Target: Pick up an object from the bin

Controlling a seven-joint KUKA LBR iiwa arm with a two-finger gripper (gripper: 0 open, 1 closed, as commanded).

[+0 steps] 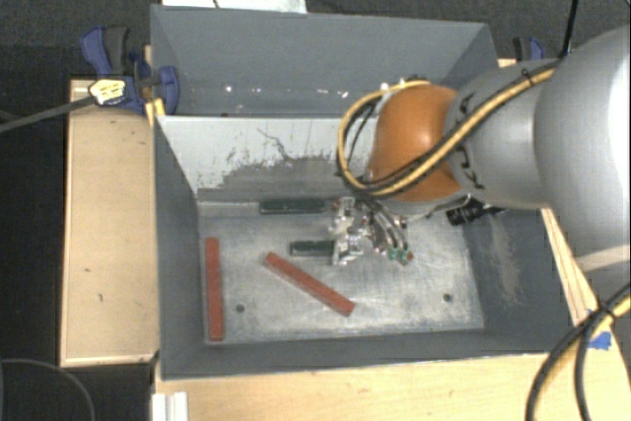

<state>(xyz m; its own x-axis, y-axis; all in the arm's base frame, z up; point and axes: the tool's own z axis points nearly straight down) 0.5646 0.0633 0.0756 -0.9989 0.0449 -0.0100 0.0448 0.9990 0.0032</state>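
My gripper (347, 249) hangs low over the middle of the bin floor, its metal fingers pointing down at the right end of a small dark flat bar (312, 247). A long red-brown stick (308, 283) lies slanted just below and left of the gripper. A second dark bar (292, 206) rests near the back wall, up and left of the gripper. Whether anything sits between the fingers is hidden by the gripper's own body.
Another red-brown stick (212, 289) lies upright along the bin's left wall. The arm with its orange cover and cables comes in from the right over the bin's right half. The bin floor at the right front is bare metal.
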